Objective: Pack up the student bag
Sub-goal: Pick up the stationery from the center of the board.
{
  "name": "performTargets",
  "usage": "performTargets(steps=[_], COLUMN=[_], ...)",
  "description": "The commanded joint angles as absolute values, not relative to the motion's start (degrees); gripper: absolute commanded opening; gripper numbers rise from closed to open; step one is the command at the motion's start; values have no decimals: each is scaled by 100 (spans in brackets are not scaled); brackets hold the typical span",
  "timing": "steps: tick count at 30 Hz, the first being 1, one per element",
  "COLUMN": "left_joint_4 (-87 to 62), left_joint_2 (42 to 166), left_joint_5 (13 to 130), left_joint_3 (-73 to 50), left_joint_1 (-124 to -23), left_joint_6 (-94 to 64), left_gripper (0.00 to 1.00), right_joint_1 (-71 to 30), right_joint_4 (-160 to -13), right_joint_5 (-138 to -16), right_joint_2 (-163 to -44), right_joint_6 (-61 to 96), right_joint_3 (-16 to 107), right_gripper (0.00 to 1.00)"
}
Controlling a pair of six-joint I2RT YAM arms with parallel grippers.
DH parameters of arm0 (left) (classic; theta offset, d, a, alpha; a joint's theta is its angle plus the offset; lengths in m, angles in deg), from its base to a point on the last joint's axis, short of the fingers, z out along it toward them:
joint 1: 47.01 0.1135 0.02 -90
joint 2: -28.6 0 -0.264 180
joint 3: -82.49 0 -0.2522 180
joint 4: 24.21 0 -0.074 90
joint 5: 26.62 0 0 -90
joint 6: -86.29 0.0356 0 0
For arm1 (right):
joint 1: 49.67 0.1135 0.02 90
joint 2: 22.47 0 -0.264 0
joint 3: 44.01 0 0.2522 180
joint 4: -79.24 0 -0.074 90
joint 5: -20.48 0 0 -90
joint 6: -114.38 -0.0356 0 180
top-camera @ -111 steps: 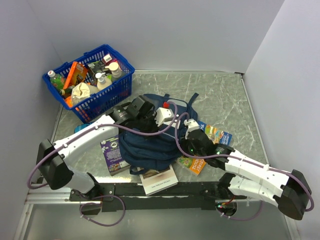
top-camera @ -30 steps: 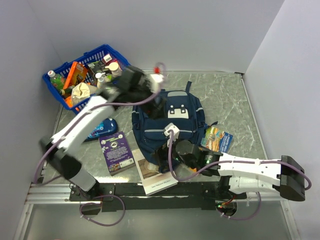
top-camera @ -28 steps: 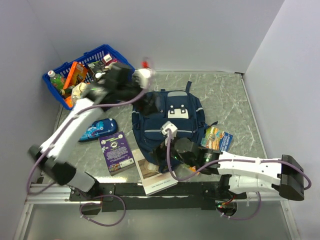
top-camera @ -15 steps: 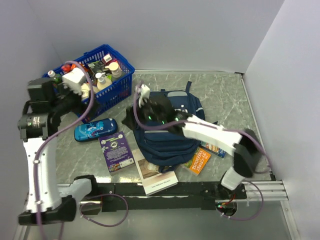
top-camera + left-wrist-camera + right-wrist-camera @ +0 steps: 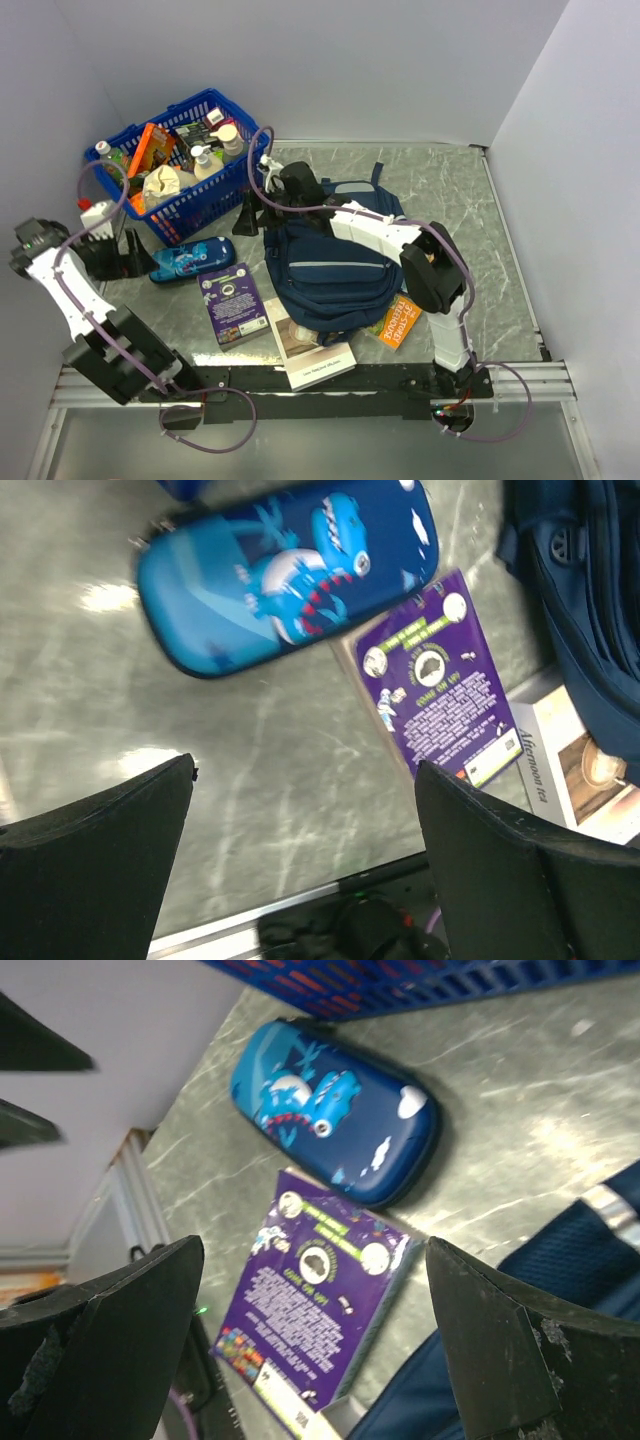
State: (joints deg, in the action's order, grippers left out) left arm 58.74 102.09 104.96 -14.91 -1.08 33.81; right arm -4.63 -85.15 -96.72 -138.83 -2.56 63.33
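Note:
The student bag (image 5: 330, 265), a navy backpack, lies flat mid-table; its edge shows in the left wrist view (image 5: 590, 610) and the right wrist view (image 5: 570, 1290). My left gripper (image 5: 125, 255) hangs open at the far left, just left of a blue dinosaur pencil case (image 5: 192, 258), with nothing between its fingers (image 5: 90, 870). My right gripper (image 5: 256, 215) is open too. It sits off the bag's upper left corner, beside the basket, its fingers (image 5: 520, 1350) empty above a purple book (image 5: 310, 1320).
A blue basket (image 5: 185, 165) full of bottles and packets stands at the back left. The purple book (image 5: 232, 303) and a white book (image 5: 312, 352) lie in front of the bag, an orange book (image 5: 397, 320) at its right. The pencil case (image 5: 290, 570) (image 5: 335, 1110) lies near the basket.
The left arm has swung away from the bag to above the table left of the pencil case. The right gripper has moved off the bag's top towards the basket. Both have opened.

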Motion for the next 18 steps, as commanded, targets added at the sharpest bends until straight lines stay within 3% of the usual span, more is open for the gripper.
performTargets(steps=[1, 9, 18], left_joint_4=[5015, 3880, 3236], left_joint_2=[9681, 10383, 11648], left_joint_5=[10759, 10890, 10855], left_joint_3=[-2230, -2600, -2574], left_joint_1=[-78, -17, 89], left_joint_6=[2779, 2267, 2740], left_gripper=[96, 96, 98], right_joint_1=[-528, -537, -537], right_joint_4=[-8604, -8674, -9077], right_joint_5=[-10063, -9958, -9949], right_joint_2=[-13945, -14384, -14551], right_joint_6=[-462, -734, -1059], right_joint_3=[6651, 6827, 6792], right_gripper=[100, 100, 100])
